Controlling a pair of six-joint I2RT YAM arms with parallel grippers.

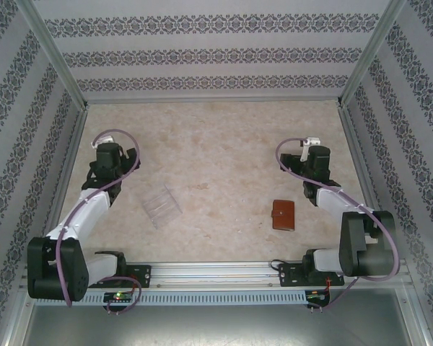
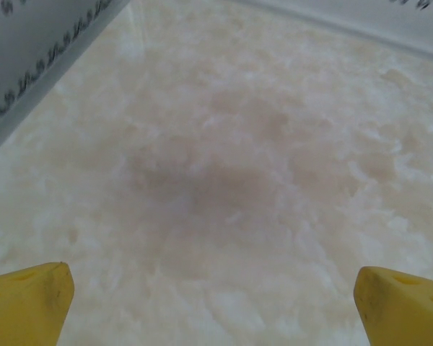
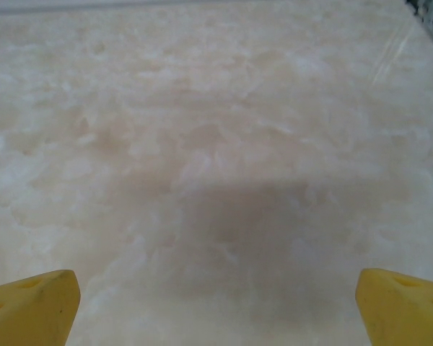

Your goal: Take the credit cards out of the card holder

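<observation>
**Overhead view.** One card holder (image 1: pixel 283 215), reddish-brown and folded shut, lies flat on the table (image 1: pixel 216 137) at about 4 o'clock from its centre. Its long axis runs 12 to 6 o'clock; which way its strap points cannot be told. One clear ribbed tray (image 1: pixel 162 205) lies at about 8 o'clock, well apart from it.

**Wrist views.** These give the detail of the two claws, the left claw (image 2: pixel 215 306) and the right claw (image 3: pixel 216 306). Each has two yellow fingertips (image 2: pixel 29 306) spread wide over the marbled surface, holding nothing.
</observation>
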